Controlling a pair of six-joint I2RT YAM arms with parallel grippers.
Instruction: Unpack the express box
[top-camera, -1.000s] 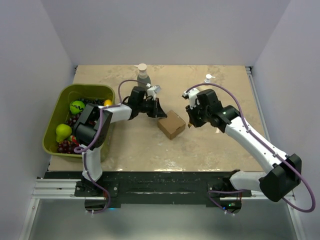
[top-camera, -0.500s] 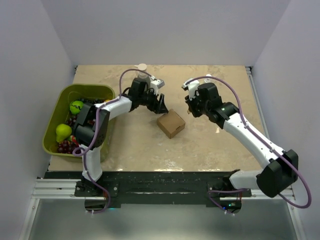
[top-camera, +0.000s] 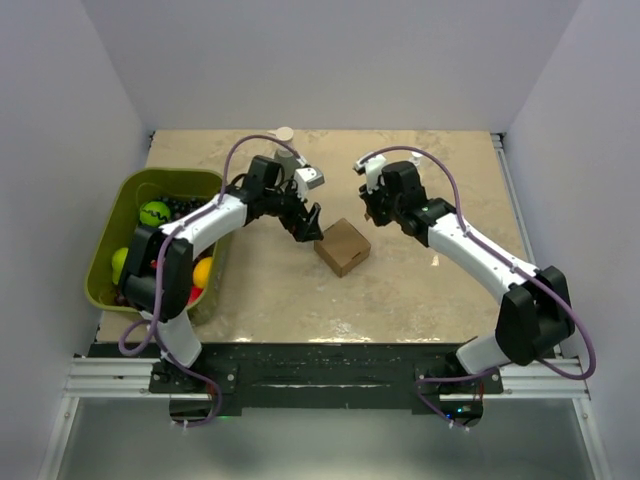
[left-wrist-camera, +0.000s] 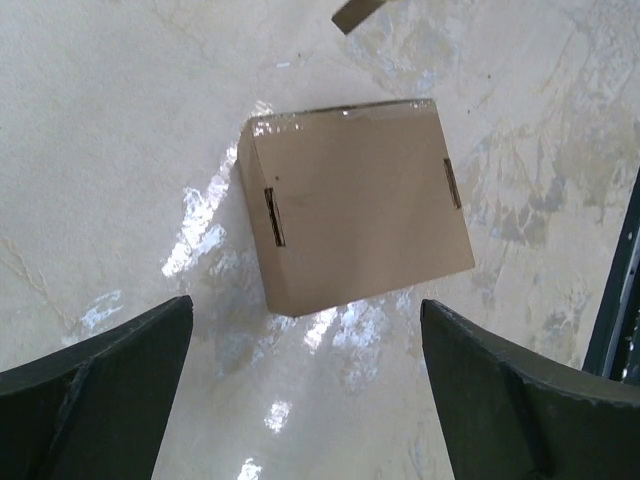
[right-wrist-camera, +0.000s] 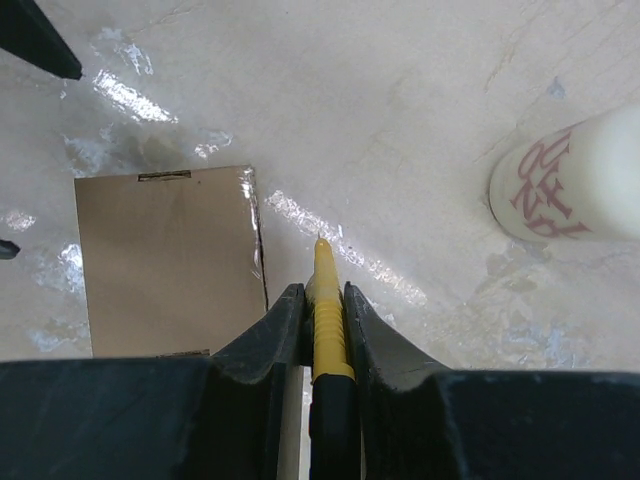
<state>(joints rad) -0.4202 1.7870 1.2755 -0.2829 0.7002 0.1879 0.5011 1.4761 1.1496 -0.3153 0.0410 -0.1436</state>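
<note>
The express box (top-camera: 342, 247), a small brown carton with its flaps closed and taped, lies on the marble table near the middle. In the left wrist view the express box (left-wrist-camera: 355, 200) sits just ahead of my left gripper (left-wrist-camera: 305, 370), which is open, its fingers (left-wrist-camera: 100, 390) spread wide and holding nothing. From above, the left gripper (top-camera: 305, 222) hovers at the box's far left corner. My right gripper (right-wrist-camera: 317, 295) is shut on a slim yellow-and-black pen-shaped tool (right-wrist-camera: 322, 280), its tip just off the right edge of the express box (right-wrist-camera: 165, 260). Seen from above, the right gripper (top-camera: 375, 215) is behind the box's right corner.
A green bin (top-camera: 170, 175) of fruit stands at the left. A pump bottle (top-camera: 284, 132) rises behind the left arm. A white bottle with red lettering (right-wrist-camera: 575, 175) stands right of the tool's tip.
My left gripper has opened wide and drawn back slightly from the box. The right arm has shifted up and to the left with the tool still held. The box has not moved.
</note>
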